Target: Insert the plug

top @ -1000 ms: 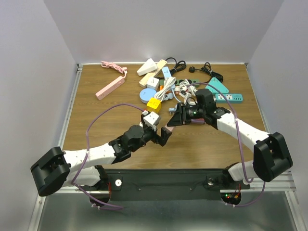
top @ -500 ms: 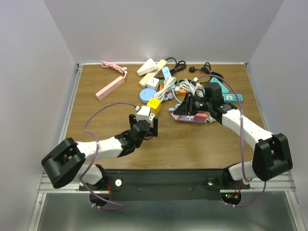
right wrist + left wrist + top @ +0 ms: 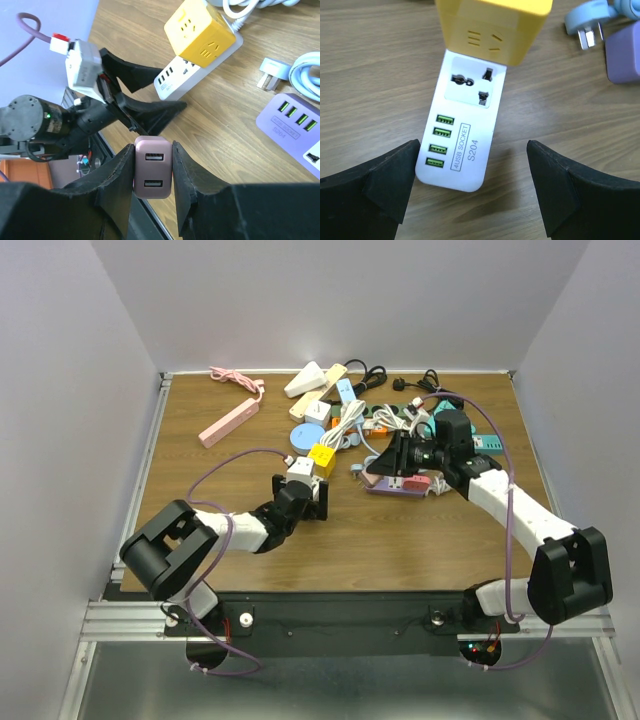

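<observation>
My right gripper (image 3: 152, 162) is shut on a pink USB charger plug (image 3: 152, 184), its two USB ports facing the camera, held above the wood table. In the top view the right gripper (image 3: 386, 462) hovers over a purple power strip (image 3: 402, 486). My left gripper (image 3: 472, 165) is open and empty, its jaws either side of the near end of a white socket strip (image 3: 465, 125) marked "4USB SOCKET S204". A yellow cube socket (image 3: 495, 22) lies on that strip's far end. In the top view the left gripper (image 3: 312, 502) sits just below the yellow cube (image 3: 320, 456).
A pile of power strips, plugs and cables (image 3: 350, 410) fills the table's back centre. A pink strip (image 3: 228, 423) lies at back left, a teal strip (image 3: 470, 435) at right. A light blue plug (image 3: 587, 27) lies beside the purple strip (image 3: 623, 55).
My left arm has drawn back left and now points at the white strip and yellow cube. My right arm has moved right and back with the pink charger, over the purple strip.
</observation>
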You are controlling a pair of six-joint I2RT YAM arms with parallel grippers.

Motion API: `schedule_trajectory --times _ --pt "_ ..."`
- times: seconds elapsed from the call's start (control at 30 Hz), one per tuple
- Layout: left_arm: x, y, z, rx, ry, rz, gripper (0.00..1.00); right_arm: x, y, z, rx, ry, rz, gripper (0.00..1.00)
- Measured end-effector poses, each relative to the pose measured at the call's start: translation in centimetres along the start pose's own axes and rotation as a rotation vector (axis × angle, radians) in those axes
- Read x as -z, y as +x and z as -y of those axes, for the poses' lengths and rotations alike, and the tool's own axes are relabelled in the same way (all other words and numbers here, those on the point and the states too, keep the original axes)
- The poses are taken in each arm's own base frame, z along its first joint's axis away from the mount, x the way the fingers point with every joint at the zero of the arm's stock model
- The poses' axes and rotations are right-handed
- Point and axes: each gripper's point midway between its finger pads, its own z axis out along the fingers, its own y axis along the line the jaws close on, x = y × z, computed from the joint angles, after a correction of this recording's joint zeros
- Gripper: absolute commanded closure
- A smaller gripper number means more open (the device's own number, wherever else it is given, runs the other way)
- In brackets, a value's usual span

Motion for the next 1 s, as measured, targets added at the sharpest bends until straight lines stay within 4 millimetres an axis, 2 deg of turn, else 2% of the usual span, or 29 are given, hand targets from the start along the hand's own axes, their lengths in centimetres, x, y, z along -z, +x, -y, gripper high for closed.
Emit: schedule_trajectory --times 0.13,0.33,0.47,0.63,0.73,0.9,1.0 --pt "-0.4 1.0 1.0 -0.009 0.054 -0.029 0.01 0.3 0.0 0.1 -0.002 0.004 0.006 1.0" --pt "-0.1 1.4 2.8 0.011 0.149 -0.055 0.01 0.6 -0.2 0.2 0.002 0.013 0.022 1.0" --pt "0.8 1.9 5.7 0.011 0.253 -0.07 0.01 0.7 -0.5 0.5 0.007 0.036 0.037 1.0" --pt "1.6 2.5 11.5 -0.012 0.411 -0.099 0.01 0.7 -0.5 1.9 0.015 0.108 0.049 1.0" --pt "2.0 2.9 13.7 -0.016 0.482 -0.114 0.01 0.8 -0.5 2.9 0.022 0.158 0.055 1.0" --pt "2.6 2.9 14.4 -0.008 0.511 -0.123 0.01 0.8 -0.4 4.2 0.06 0.238 0.057 1.0" --pt "3.4 1.0 13.7 0.007 0.485 -0.079 0.01 0.1 0.0 4.7 0.095 0.273 0.044 1.0"
